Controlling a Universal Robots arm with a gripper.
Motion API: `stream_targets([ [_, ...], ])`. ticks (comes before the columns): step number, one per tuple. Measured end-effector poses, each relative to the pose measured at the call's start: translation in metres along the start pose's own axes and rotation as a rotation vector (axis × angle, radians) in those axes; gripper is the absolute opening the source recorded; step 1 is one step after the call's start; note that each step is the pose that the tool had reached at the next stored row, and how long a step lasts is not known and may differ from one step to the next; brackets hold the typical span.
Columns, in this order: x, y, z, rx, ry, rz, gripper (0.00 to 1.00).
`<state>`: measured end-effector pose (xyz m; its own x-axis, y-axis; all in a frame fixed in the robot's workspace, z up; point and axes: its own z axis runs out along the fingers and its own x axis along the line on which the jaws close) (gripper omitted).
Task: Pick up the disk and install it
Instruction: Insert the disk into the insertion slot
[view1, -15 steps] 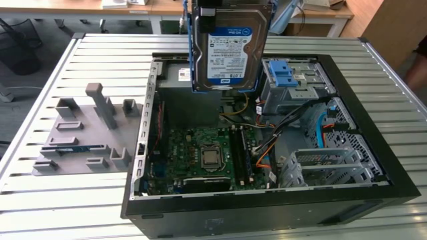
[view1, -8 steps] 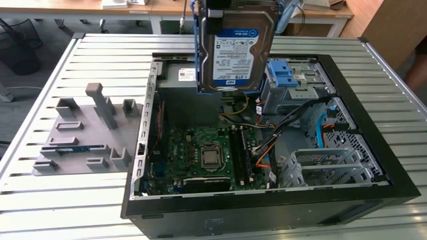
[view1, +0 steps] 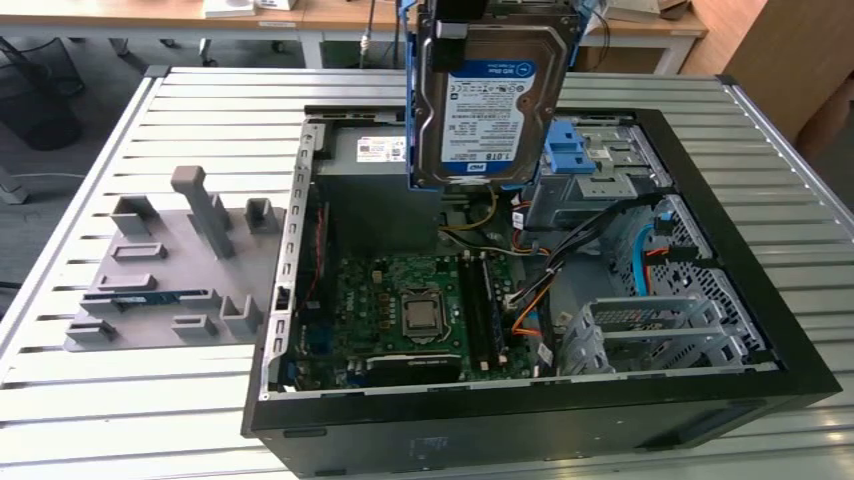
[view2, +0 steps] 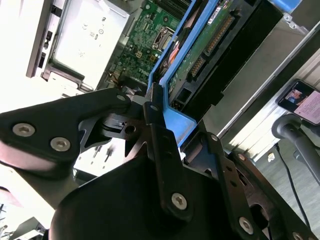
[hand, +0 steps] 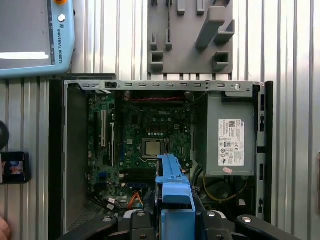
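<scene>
The disk (view1: 487, 100) hangs upright in the air above the open computer case (view1: 747, 300), over its back middle part. It is a silver hard drive with a white and blue label, clipped in a blue carrier frame (hand: 174, 185). My gripper (view2: 167, 107) is shut on the carrier's end, with a black finger (view2: 156, 130) pressed against the blue plastic. In the second wrist view the disk's green circuit side (view2: 210, 40) and its connectors face the camera. Below the disk lies the motherboard (hand: 150, 135).
Inside the case are a grey power supply (hand: 230, 140), a blue-latched drive cage (view1: 587, 150), a bare metal cage (view1: 654, 325) and loose cables (view1: 534, 300). A grey fixture plate (view1: 174, 260) lies on the slatted metal table (view1: 134, 420). A teach pendant (hand: 30, 35) and a phone (hand: 12, 167) lie beside the case.
</scene>
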<state>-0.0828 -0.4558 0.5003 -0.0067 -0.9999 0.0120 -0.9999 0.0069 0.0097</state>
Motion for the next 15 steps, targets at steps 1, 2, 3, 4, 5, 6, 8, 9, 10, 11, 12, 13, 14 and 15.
stream_targets([
  [1,0.0012,0.0000,0.0000,0.0000,0.0001,0.000,0.36],
  [2,0.0027,0.0000,0.0000,0.0000,0.0001,0.000,0.36],
  [3,0.0044,0.0000,0.0001,0.0000,0.0000,0.000,0.36],
  [4,0.0059,0.0000,0.0002,0.0000,-0.0001,0.000,0.36],
  [5,0.0068,0.0000,0.0003,0.0001,-0.0002,0.000,0.36],
  [6,0.0072,-0.0002,0.0004,0.0001,-0.0002,0.000,0.36],
  [8,0.0074,-0.0017,0.0004,-0.0001,-0.0001,0.000,0.36],
  [9,0.0074,-0.0033,0.0003,-0.0002,0.0000,0.000,0.36],
  [10,0.0074,-0.0051,0.0003,-0.0006,0.0001,0.000,0.36],
  [11,0.0074,-0.0072,0.0003,-0.0008,0.0000,0.000,0.36],
  [12,0.0074,-0.0095,0.0003,-0.0013,0.0000,0.000,0.36],
  [13,0.0074,-0.0121,0.0003,-0.0017,0.0000,0.000,0.36],
  [14,0.0074,-0.0147,0.0003,-0.0021,0.0000,0.000,0.36],
  [15,0.0074,-0.0172,0.0003,-0.0026,-0.0001,0.000,0.36],
])
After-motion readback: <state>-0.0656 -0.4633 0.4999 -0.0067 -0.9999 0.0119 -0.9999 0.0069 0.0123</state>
